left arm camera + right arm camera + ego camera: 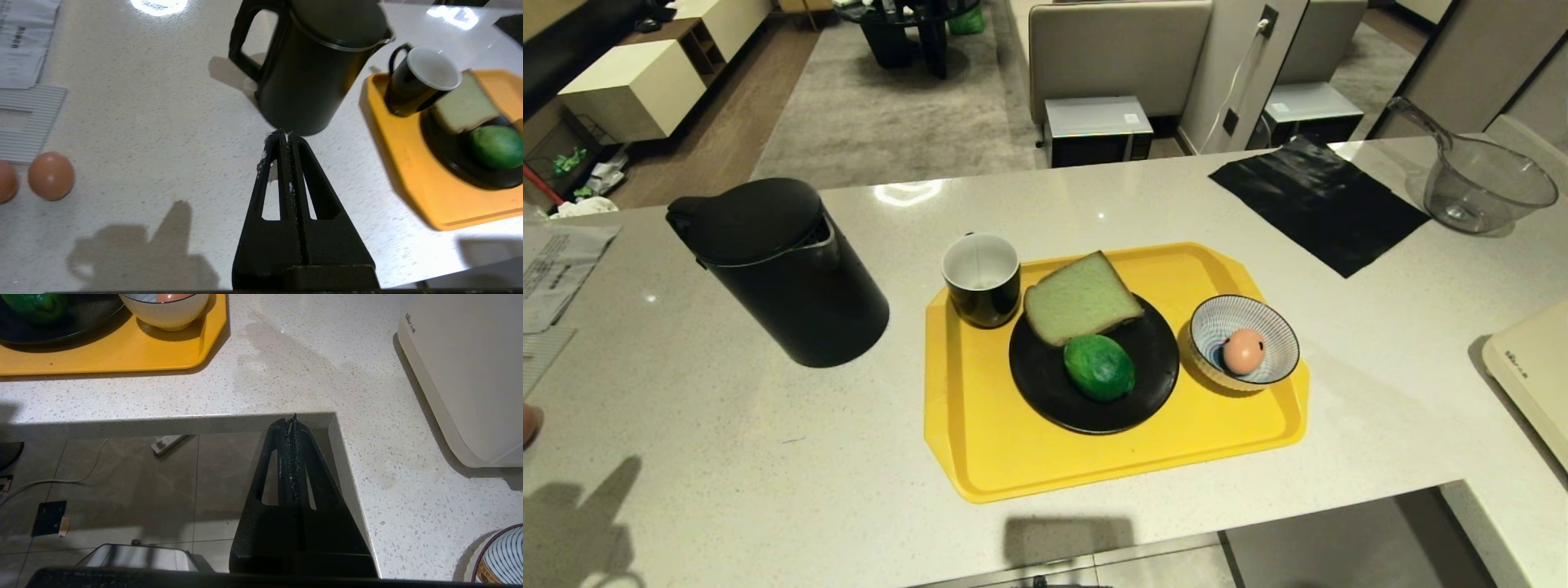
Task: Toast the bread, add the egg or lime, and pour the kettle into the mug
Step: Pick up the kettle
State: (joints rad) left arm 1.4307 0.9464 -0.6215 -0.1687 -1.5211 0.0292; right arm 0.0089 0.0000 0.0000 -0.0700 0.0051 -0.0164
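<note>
White counter [727,457], 2 loose eggs [51,175] left, kettle [784,269] beside tray [980,441]

Bread [1080,298] and lime [1099,367] touching — mug [981,278] beside, upright kettle [783,269] left.

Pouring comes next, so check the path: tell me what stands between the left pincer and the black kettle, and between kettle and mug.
Nothing visible does. The shut left pincer points at the matte black cylindrical kettle across bare speckled white counter. The glossy black mug stands beside the kettle on the yellow plastic tray, with open counter between.
</note>
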